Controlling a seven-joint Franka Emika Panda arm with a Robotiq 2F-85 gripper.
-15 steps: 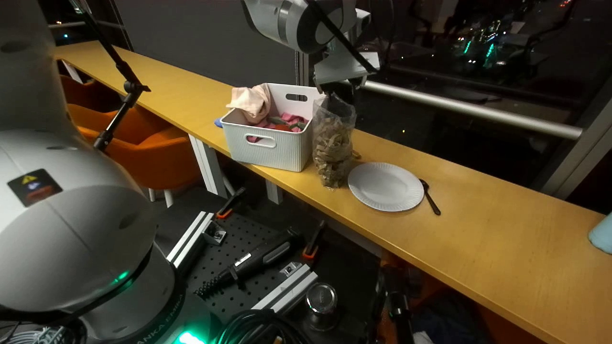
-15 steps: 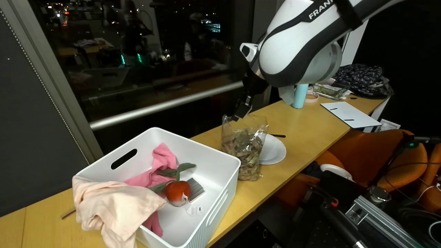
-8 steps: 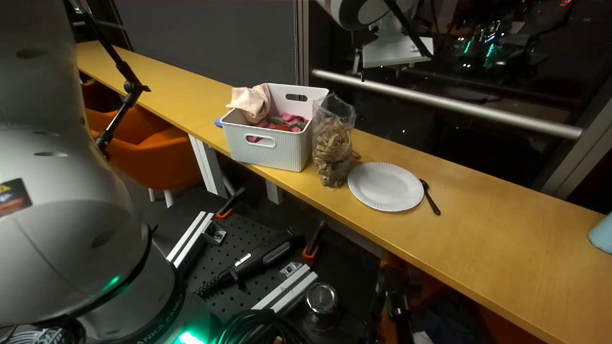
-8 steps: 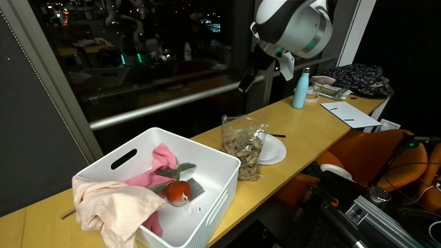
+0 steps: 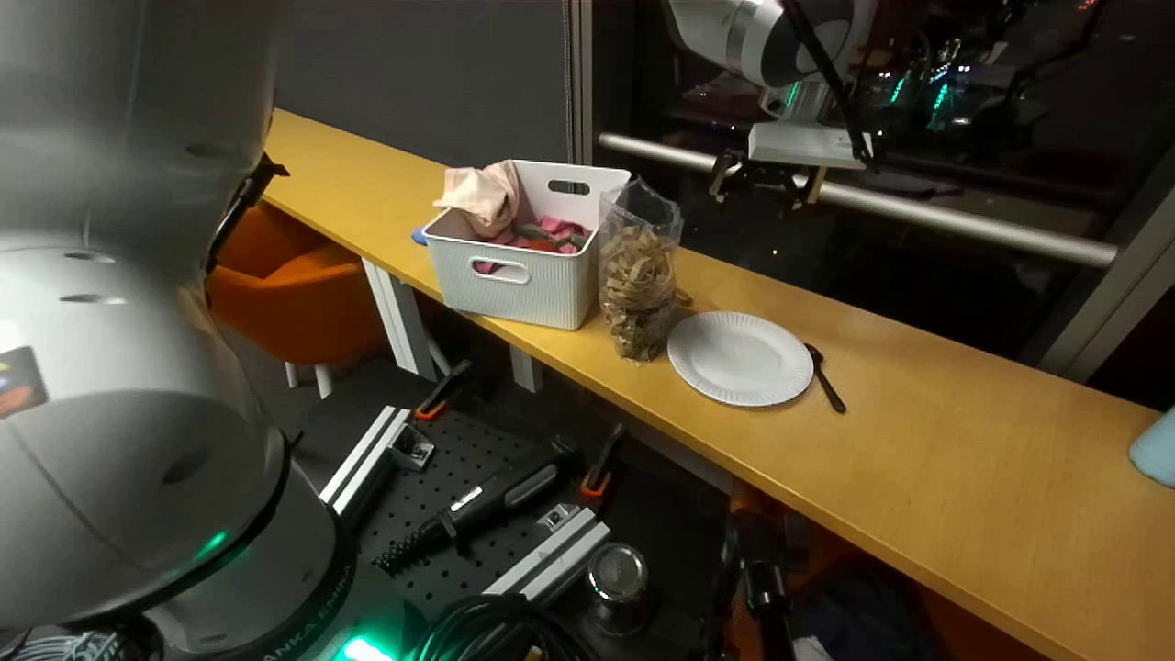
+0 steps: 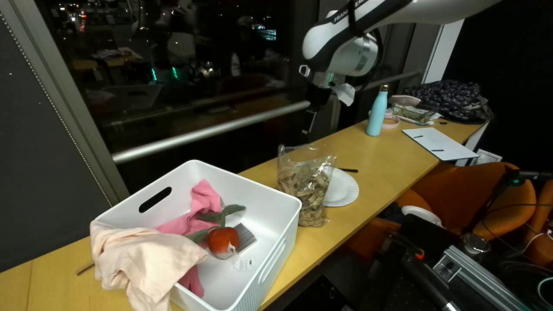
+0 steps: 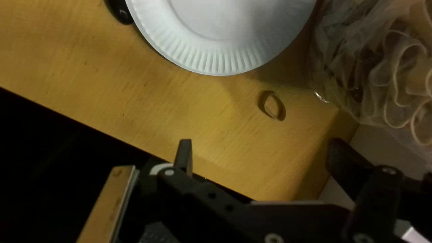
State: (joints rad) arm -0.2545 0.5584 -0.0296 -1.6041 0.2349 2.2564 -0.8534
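Two dark fingers (image 7: 184,153) of the tool (image 7: 260,148) stand spread wide apart, free of any grip, in the air near the tabletop's (image 5: 964,459) edge by the dark, reflective window (image 6: 207,86). Nearest to it is a clear plastic bag (image 6: 306,185), upright, its skin glossy and crinkled, its upper part loose. Flat, ribbon-like tan strips (image 7: 395,67), curled into loops, fill most of it. The bag stands on smooth, yellowish grained wood, between a white bin (image 5: 514,303) and a round white plate (image 5: 742,358), just beside each. A small tan loop (image 7: 281,111), thin-walled, lies near the bag.

The plate has a fluted rim and a matte, papery face; a glossy black spoon (image 5: 825,376) with a slim handle lies close against its edge. The bin is boxy with rounded corners, finely ribbed outside, smooth within, and pierced by long oval handle slots. Soft peach cloth (image 6: 147,259) drapes in folds over one corner; inside lie pink fabric (image 6: 205,201) and a rounded red object (image 6: 223,241) beneath grey-green leaf shapes (image 6: 232,209). In an exterior view, a smooth pale-blue bottle (image 6: 377,112) with a metallic cap stands farther along.
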